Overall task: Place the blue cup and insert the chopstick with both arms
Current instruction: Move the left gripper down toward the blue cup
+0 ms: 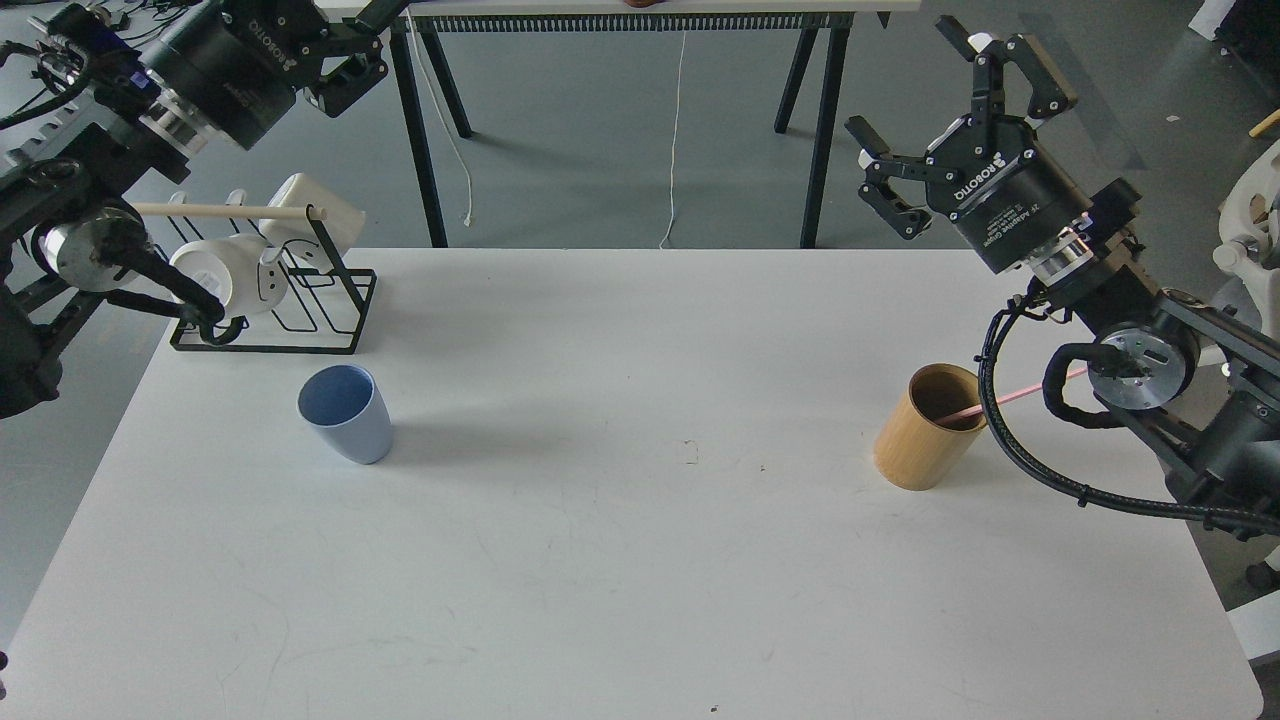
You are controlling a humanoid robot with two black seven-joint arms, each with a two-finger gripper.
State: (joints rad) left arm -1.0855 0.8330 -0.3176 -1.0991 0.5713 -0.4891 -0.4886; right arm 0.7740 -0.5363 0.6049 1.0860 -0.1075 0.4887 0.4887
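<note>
The blue cup (345, 413) stands upright on the left part of the white table (640, 560), with nothing touching it. Only a short length of the pink chopstick (1012, 394) shows; it leans out of the tan wooden cup (925, 428) on the right, and part of it is hidden behind my right arm's cable. My left gripper (362, 42) is high at the top left, far above and behind the blue cup, open and empty, partly cut by the frame edge. My right gripper (935, 110) hovers above and behind the wooden cup, its fingers spread open and empty.
A black wire rack (300, 300) with white mugs (215, 275) on a pale wooden dowel (230, 210) sits at the table's back left, just behind the blue cup. Beyond the table's far edge stand black trestle legs (425, 140). My right arm's cable (1010, 450) loops beside the wooden cup.
</note>
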